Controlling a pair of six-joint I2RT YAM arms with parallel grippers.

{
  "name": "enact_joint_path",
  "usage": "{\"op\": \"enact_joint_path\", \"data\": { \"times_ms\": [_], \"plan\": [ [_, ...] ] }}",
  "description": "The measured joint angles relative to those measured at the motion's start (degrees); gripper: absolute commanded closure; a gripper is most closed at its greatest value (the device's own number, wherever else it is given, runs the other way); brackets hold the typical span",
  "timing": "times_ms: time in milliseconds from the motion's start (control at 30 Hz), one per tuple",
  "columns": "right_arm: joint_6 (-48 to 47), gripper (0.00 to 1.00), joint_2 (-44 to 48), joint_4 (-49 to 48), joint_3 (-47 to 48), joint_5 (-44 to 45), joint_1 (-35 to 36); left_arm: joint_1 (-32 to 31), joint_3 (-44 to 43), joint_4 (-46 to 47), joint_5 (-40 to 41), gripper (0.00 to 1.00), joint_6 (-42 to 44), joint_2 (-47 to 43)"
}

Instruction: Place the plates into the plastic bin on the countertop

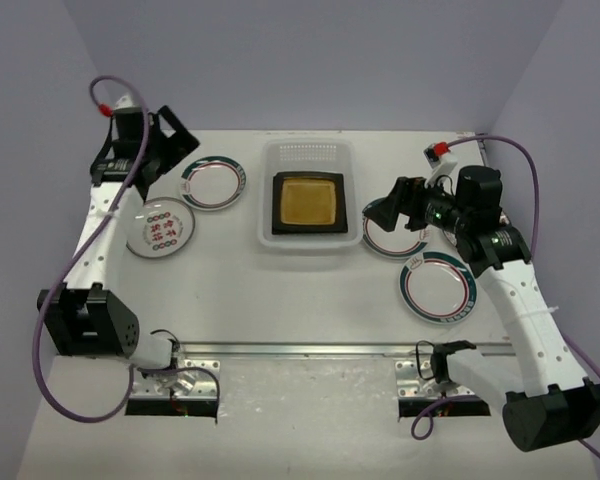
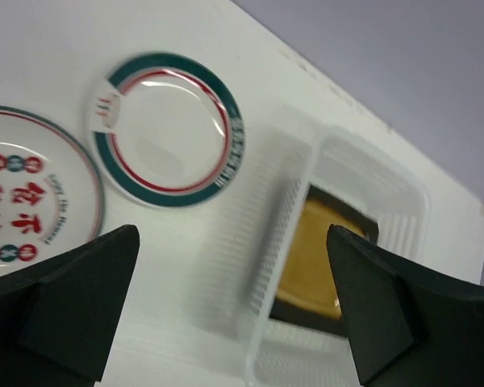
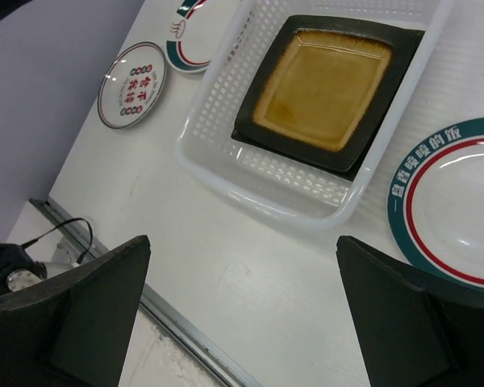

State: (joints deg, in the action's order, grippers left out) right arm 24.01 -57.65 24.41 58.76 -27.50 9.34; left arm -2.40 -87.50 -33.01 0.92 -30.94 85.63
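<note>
amber plate (image 1: 306, 201) atop another in plastic bin (image 1: 309, 152) | round plates (image 1: 214, 182) flank it | left tool (image 2: 232, 242), right tool (image 3: 244, 246): both apart

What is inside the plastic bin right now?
Two stacked square plates lie in the plastic bin, the top one amber-centred. The dark edge of the lower plate shows beneath the top one.

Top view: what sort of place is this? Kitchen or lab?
Probably a lab test cell, not a kitchen: a bare white table boxed in by plain walls, a left arm and right arm mounted by a metal rail at its near edge, and only plates and a bin as props.
</note>
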Motion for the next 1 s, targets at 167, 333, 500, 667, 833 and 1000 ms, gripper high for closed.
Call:
{"op": "enact_joint_path", "data": {
  "times_ms": [167,333,500,667,833,1000],
  "plan": [
    [1.36,0.01,0.26,-2.00,-2.14,-2.25,0.00,17.51,21.91,6.41,1.18,0.00,-8.79,-11.55],
    [1.86,0.01,1.34,-4.87,-4.33,-6.05,0.00,26.44,40.18,11.46,-0.11,0.00,-18.12,-14.14],
    [1.93,0.01,2.62,-6.42,-5.83,-9.16,0.00,27.76,59.59,21.84,-1.75,0.00,-27.18,-20.10],
    [1.91,0.01,2.75,-7.69,-5.91,-11.18,0.00,27.97,67.06,33.15,-2.78,0.00,-33.72,-19.10],
    [1.91,0.01,3.34,-8.87,-6.74,-12.29,0.00,28.00,67.12,42.28,-2.12,0.11,-36.02,-13.26],
    [1.93,0.01,3.76,-9.34,-7.38,-12.86,0.00,28.02,66.87,47.56,-2.22,0.31,-38.06,-8.90]
  ]
}}
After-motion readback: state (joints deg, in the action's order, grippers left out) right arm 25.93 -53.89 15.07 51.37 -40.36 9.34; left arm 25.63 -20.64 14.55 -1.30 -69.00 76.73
